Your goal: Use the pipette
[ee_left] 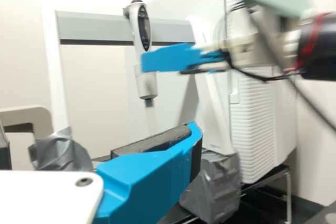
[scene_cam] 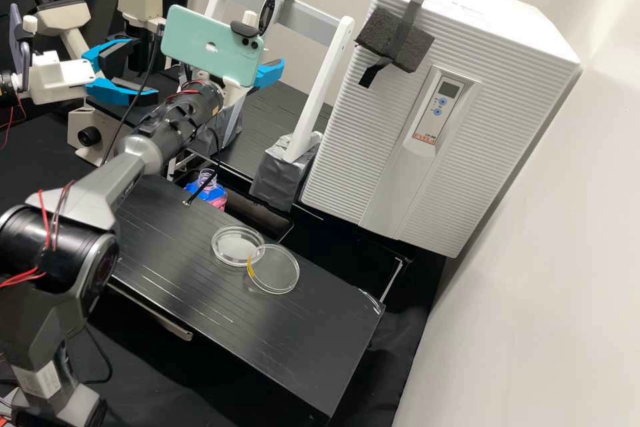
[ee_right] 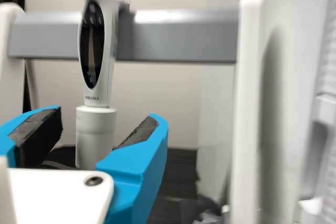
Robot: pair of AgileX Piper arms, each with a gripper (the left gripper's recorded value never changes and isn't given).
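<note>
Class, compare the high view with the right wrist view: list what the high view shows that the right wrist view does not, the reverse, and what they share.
High view: two clear petri dishes on the black tray, a blue bottle. Right wrist view: a lower barrel standing between the fingers of the open right gripper, with dark pads facing it. Both: the pipette hanging from the stand's grey crossbar, the white ribbed appliance.

A laboratory: microscope (scene_cam: 88, 136), petri dishes (scene_cam: 238, 245), a pipette (ee_right: 97, 51) hung on its stand (scene_cam: 313, 20) (beside a white ribbed instrument (scene_cam: 480, 80))
</note>
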